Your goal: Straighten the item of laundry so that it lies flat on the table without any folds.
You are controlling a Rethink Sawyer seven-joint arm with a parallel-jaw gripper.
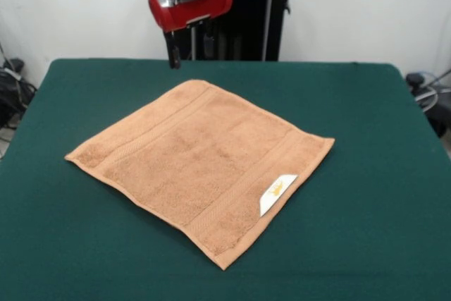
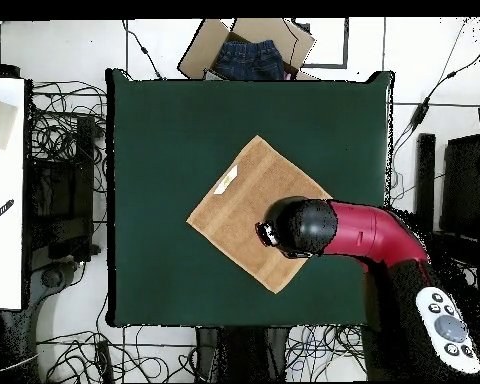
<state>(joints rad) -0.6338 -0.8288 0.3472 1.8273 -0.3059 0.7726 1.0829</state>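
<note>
The tan terry towel (image 1: 201, 163) lies spread flat as a diamond on the dark green table (image 1: 380, 174), with border bands on two sides and its white label (image 1: 277, 192) near the front right edge. No folds show. My gripper (image 1: 190, 51) hangs above the towel, with its two black fingers (image 1: 173, 54) apart and empty. In the overhead view the arm's black and red head (image 2: 302, 227) covers part of the towel (image 2: 239, 205) and hides the gripper. The label (image 2: 226, 182) and the table (image 2: 164, 130) show there too.
A cardboard box holding blue jeans (image 2: 248, 52) sits on the floor beyond the table's far edge. Cables (image 2: 69, 130) lie around the table. A white surface (image 2: 2, 190) stands at the left. The black pedestal (image 1: 250, 12) rises behind the table.
</note>
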